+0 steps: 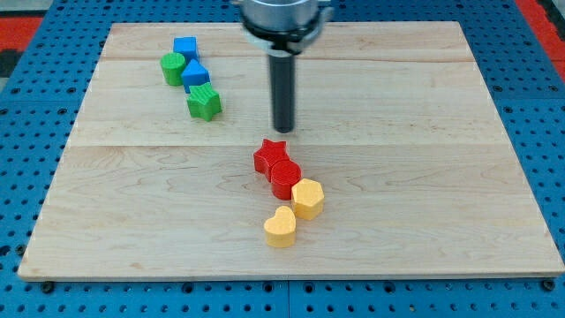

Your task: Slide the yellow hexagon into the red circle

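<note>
one yellow hexagon [307, 198] already touches the red circle [285, 179] just below frame centre, so little seems left. my tip [282, 131], fingerless, stands above the red star [270, 156].

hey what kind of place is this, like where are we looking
Probably a robotics lab test bench: a wooden board laid on a blue perforated base, small coloured blocks like the yellow hexagon and red circle, and my tip above them.

One camera looks down at a slant over the whole wooden board [424, 212].
</note>
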`<action>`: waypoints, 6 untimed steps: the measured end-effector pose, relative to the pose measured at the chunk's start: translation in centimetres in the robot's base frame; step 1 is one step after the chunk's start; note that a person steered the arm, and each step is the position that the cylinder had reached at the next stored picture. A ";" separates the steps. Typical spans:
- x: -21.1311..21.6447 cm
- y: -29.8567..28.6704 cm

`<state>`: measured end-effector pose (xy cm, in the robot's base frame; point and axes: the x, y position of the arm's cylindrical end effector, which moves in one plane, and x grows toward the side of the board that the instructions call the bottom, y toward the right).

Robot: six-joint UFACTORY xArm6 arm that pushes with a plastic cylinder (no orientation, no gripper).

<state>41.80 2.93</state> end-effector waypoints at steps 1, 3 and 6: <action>4.7 6.5; 13.3 1.8; 12.2 -1.3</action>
